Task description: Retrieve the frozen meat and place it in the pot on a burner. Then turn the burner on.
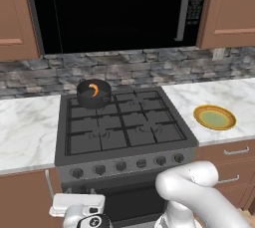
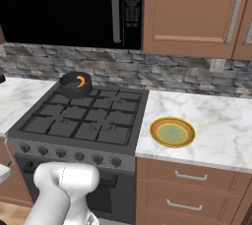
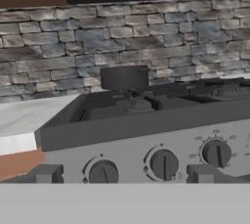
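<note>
Two dark fingertips of the claw [image 3: 125,174] stand wide apart with nothing between them, low in front of the stove's control panel, and in the hand view the leftmost knob [image 3: 103,173] sits almost squarely in the gap, with the second knob [image 3: 164,164] just to its right and a third knob [image 3: 216,153] further along. Since the frozen meat [image 1: 93,90] already lies inside the pot [image 1: 93,93], and the pot rests on the back-left burner [image 1: 88,103] against the stone backsplash, what is left appears to be turning that burner on. Doing it well starts with picking the right knob: which of the knobs in the row feeds the back-left ring cannot be read from the panel, though an end knob on the left seems the likeliest choice. The claw should go straight in until the fingers flank the knob's round body, centred on it so both pads meet it together, then close firmly before any twist. The turn should come from the wrist about the knob's own axis, without dragging sideways, as an off-centre grip would likely slip off the smooth face. Off to the right, the yellow-green plate [image 1: 214,117] on the marble countertop plays no part.
</note>
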